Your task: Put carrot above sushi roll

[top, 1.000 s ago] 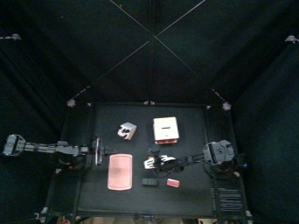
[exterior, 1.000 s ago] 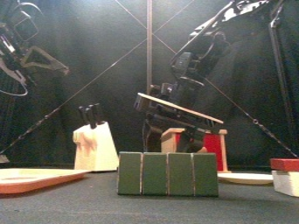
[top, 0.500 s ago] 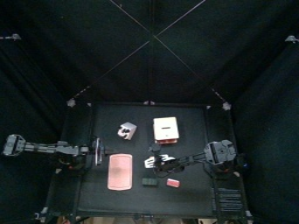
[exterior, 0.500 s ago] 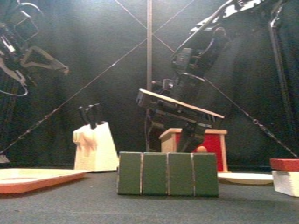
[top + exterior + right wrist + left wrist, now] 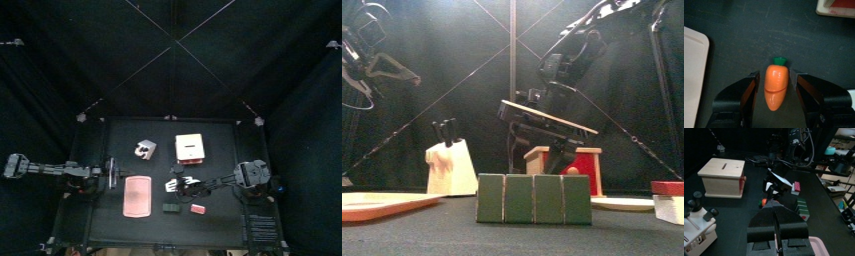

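Carrot: the carrot (image 5: 777, 88) lies between the jaws of the right gripper (image 5: 776, 95), green top pointing away from the wrist; whether it is off the surface (image 5: 744, 30) you cannot tell.
Right jaws: spread wide, flanking the carrot, not touching its sides.
Left gripper: the left gripper (image 5: 777, 230) is raised well above the surface at 9 o'clock, jaws pressed together.
Sushi roll: the green block (image 5: 535, 198) at the front edge, toward 6 o'clock, is probably the roll.
Technique: confirm a firm pinch first; carry the carrot level; set it just beyond the roll, toward 12 o'clock.
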